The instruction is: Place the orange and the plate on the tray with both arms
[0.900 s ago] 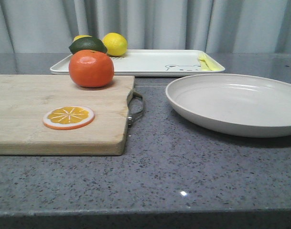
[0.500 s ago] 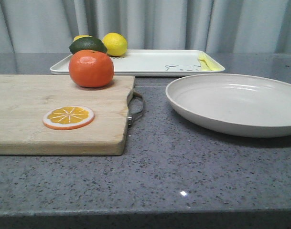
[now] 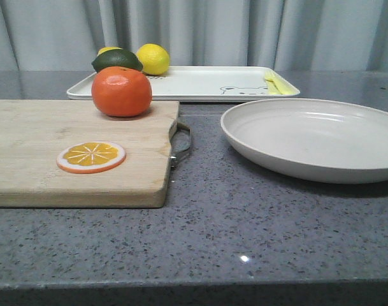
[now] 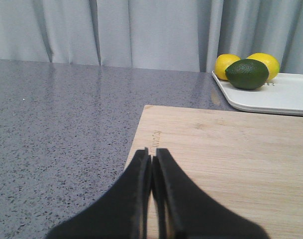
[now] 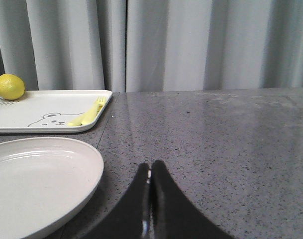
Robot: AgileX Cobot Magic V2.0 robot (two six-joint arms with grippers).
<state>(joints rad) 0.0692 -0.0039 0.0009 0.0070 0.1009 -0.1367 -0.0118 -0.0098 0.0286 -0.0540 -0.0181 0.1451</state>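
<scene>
The orange rests on the far end of the wooden cutting board. To its right the beige plate lies on the counter; its rim also shows as the plate in the right wrist view. Behind both stands the off-white tray with a bear drawing, also seen as the tray and tray. My left gripper is shut and empty above the board's edge. Shut too, my right gripper hangs over bare counter beside the plate. Neither arm appears in the front view.
An orange slice lies on the board. Lemons and a dark green avocado sit at the tray's left end, a yellow fork at its right end. Grey curtains hang behind the speckled counter.
</scene>
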